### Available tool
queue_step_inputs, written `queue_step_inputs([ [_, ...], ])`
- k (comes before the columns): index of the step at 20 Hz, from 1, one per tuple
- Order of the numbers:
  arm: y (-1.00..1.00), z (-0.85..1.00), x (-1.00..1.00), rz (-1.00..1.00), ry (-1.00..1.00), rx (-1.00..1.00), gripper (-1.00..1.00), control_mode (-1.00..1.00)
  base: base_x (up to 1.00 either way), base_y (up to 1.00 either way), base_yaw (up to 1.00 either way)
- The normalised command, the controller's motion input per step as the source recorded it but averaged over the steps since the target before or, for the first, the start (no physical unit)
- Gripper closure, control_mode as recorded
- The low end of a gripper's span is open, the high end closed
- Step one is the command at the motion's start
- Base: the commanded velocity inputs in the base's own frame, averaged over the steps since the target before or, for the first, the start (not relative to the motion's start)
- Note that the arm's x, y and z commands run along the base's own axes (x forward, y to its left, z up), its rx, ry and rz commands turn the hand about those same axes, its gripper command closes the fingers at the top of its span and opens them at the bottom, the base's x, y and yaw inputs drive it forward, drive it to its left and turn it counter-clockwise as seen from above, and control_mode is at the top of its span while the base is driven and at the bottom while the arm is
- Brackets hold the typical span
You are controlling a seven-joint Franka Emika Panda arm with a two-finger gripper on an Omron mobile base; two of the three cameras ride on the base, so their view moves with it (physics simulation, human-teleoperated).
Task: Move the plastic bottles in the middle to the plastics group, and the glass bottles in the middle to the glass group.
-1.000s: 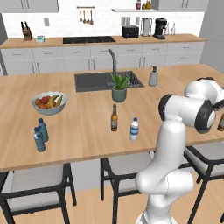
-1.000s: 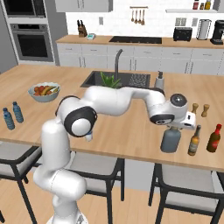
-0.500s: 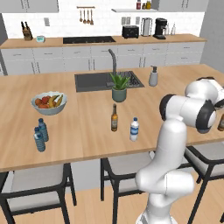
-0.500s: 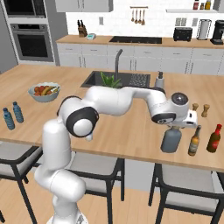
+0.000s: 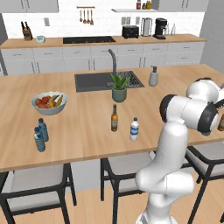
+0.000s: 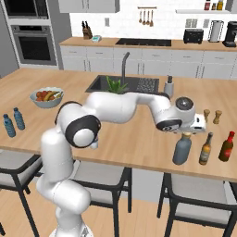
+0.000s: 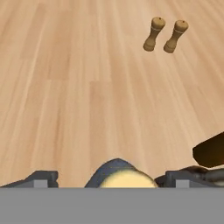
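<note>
Hovering over the grey-blue bottle [image 6: 182, 149], my gripper [image 7: 117, 177] has its fingers spread wide on either side of the tan cap [image 7: 127, 179], clear of it. The bottle stands upright at the counter's [image 6: 129, 134] near right, just beside a brown bottle [image 6: 205, 149].

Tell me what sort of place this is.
A home kitchen, rendered: a wooden island counter with a built-in sink, a stovetop on the back counter, and a wall oven beside it.

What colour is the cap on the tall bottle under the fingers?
Tan, on the grey-blue bottle; clearest in the hand view.
</note>
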Motion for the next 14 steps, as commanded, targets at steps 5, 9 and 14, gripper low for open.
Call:
queue_step_inputs([
  [5, 0.08, 0.52, -0.16, 0.00, 0.00, 0.00, -1.00, -1.00, 0.00, 0.00, 0.00],
  [9, 0.38, 0.53, -0.25, 0.00, 0.00, 0.00, -1.00, -1.00, 0.00, 0.00, 0.00],
  [14, 0.73, 0.32, -0.33, 0.03, 0.00, -0.02, -1.00, -1.00, 0.00, 0.00, 0.00],
])
